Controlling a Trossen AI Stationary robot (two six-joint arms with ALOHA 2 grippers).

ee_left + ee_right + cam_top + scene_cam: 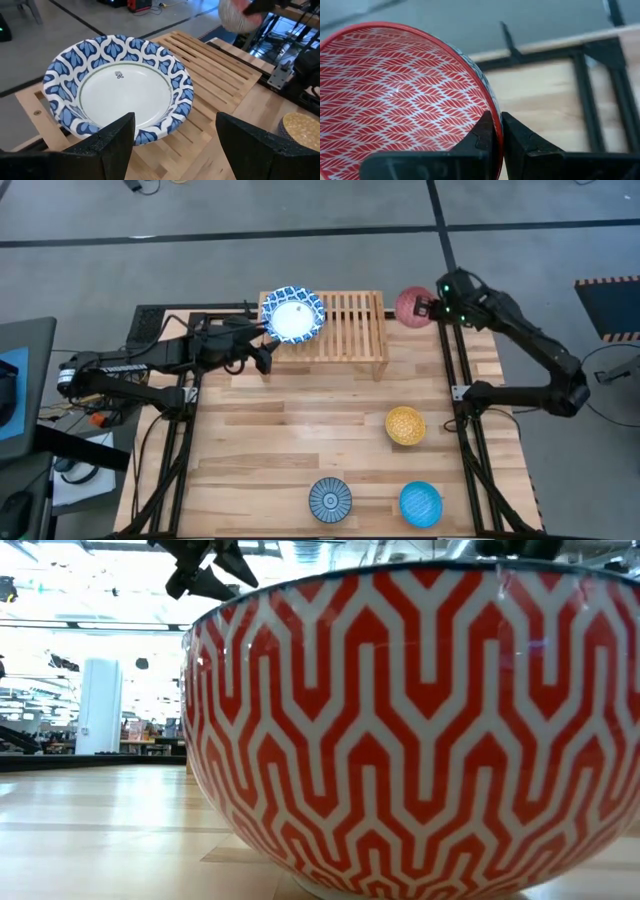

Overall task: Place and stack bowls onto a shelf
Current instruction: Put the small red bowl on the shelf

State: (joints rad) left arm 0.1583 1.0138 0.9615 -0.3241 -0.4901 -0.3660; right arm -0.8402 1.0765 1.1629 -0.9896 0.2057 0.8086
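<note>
A wide blue-and-white bowl (293,315) with a white centre rests on the left end of the slatted wooden shelf (355,330); it also shows in the left wrist view (117,90). My left gripper (268,348) is open just on the near side of it, and its fingers (112,142) stand apart at the bowl's near rim. My right gripper (427,308) is shut on a red bowl (411,307) held in the air just off the shelf's right end. The red bowl fills much of the right wrist view (395,100). My right gripper pinches the red bowl's rim (491,112) between its two fingers, one finger inside the bowl and one on its outer wall. The fingers come slanting down from the table's right side. The bowl is lifted clear and tilted.
A yellow bowl (405,425), a blue radial-striped bowl (330,498) and a plain blue bowl (421,504) stand on the plank tabletop toward the near right. A bowl with a red-and-white zigzag outside (420,730) stands right before the low camera. The shelf's middle and right slats (220,70) are bare.
</note>
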